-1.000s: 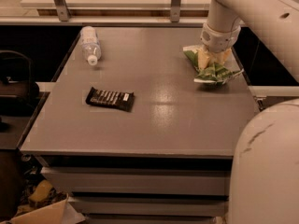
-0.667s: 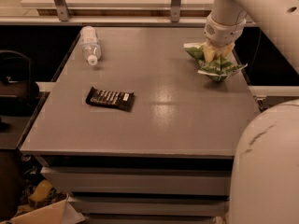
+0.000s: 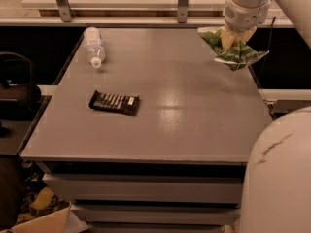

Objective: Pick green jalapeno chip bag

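The bottle (image 3: 94, 46) lies sideways, far left. My gripper (image 3: 236, 38) clamps the green jalapeno chip bag (image 3: 239, 56) over the table's (image 3: 194, 125) far-right corner, its long axis left-right.

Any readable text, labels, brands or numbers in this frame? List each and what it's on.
Nothing can be read as words.
green jalapeno chip bag, pinched in the gripper above the far right corner of the table: light printed marks, too blurred to read.
black candy bar wrapper: a row of pale marks, too blurred to read.
water bottle: no legible label.
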`<state>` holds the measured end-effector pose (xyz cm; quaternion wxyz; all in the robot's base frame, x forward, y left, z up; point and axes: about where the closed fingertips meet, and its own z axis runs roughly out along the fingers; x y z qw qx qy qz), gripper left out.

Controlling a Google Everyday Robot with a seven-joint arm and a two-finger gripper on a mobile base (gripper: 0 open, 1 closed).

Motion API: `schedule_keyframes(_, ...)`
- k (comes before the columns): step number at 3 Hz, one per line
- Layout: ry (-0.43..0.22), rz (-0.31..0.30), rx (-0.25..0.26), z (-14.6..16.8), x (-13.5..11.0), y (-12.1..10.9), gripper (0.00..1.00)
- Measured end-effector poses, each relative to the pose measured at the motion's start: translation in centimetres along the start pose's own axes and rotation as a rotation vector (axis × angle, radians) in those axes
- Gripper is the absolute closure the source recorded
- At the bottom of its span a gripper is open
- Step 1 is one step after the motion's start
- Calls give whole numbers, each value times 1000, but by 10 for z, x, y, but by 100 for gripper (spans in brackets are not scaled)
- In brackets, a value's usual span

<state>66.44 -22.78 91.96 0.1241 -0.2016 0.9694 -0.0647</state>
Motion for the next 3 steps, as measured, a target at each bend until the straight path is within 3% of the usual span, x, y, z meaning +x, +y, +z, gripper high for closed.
schedule_keyframes(3,-41,-48,6,-23,-5,-2,100)
